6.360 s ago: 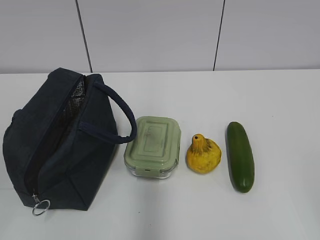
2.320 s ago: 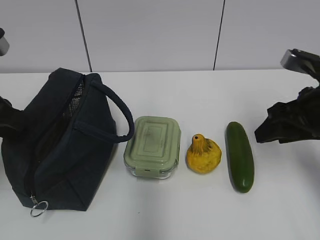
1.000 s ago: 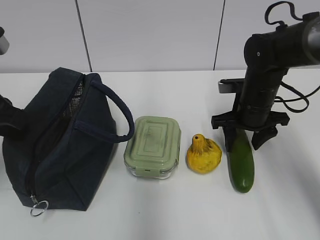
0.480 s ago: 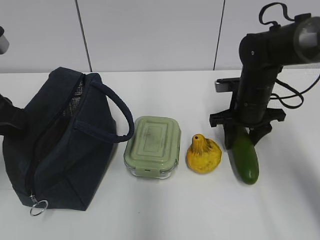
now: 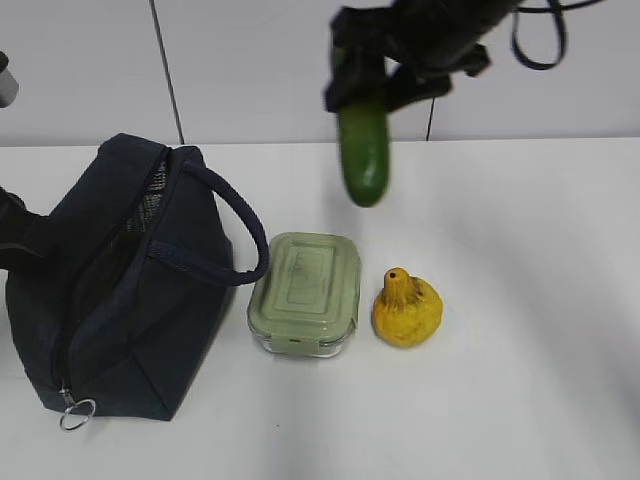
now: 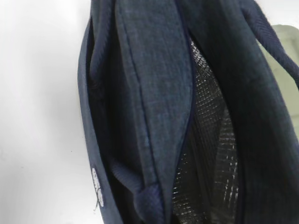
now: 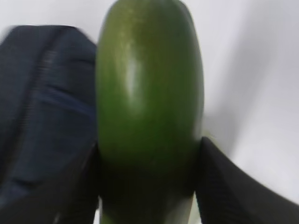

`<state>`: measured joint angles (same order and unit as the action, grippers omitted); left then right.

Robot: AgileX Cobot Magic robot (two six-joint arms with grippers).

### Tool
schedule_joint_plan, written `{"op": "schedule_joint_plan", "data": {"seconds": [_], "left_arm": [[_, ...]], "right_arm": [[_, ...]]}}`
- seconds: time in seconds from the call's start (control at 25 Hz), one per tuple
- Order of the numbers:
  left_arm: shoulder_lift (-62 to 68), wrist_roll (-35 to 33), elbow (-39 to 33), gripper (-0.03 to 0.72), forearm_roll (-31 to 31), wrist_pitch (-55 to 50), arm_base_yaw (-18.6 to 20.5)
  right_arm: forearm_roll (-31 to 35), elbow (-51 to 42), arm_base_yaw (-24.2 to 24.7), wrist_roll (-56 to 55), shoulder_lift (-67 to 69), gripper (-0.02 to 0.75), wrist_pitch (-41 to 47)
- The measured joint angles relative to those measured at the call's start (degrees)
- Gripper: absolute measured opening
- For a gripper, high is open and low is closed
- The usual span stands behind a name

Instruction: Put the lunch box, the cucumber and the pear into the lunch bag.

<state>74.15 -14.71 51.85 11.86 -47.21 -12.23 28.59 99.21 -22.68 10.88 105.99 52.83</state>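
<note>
White desk (image 5: 540,300): R arm raised above far edge, right gripper (image 5: 365,85) clamped on cucumber (image 5: 364,150), hung vertical betw. jaws. L jaws: not seen.

Exterior slants down; wrists close; share lunch bag (image 5: 120,290).

The cucumber (image 5: 364,150) is no longer lying on the table (image 5: 540,300) at the right of the pear (image 5: 407,309); half a second ago it was only just lifted there, tilted, and now it hangs almost upright high in the air, above and behind the lunch box (image 5: 306,292); the right gripper (image 5: 365,85) has risen with it and moved to the left, from beside the pear up to the top edge of the exterior view, gripping the upper end of the cucumber; the place where the cucumber lay is now bare.
</note>
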Motion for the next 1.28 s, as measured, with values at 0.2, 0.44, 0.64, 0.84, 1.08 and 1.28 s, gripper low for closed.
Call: {"op": "schedule_joint_plan", "data": {"seconds": [0.2,0.44,0.64,0.84,1.08,1.28], "left_arm": [[0.0,0.0,0.0,-0.015,0.0,0.03,0.0],[0.0,0.0,0.0,-0.015,0.0,0.03,0.0],[0.0,0.0,0.0,-0.015,0.02,0.03,0.0],[0.0,0.0,0.0,-0.015,0.02,0.03,0.0],[0.0,0.0,0.0,-0.015,0.02,0.03,0.0],[0.0,0.0,0.0,-0.015,0.02,0.03,0.0]], "right_arm": [[15.37,0.11,-10.57,18.15,1.21,0.413,-13.16],[28.57,0.24,-15.47,33.38,5.83,0.413,-23.75],[45.72,0.24,-15.56,50.65,8.82,0.413,-25.11],[48.21,0.24,-15.56,56.04,12.42,0.414,-26.39],[48.35,0.24,-15.56,61.14,13.65,0.559,-25.93],[48.33,0.24,-14.77,62.0,12.79,0.649,-25.24]]}}
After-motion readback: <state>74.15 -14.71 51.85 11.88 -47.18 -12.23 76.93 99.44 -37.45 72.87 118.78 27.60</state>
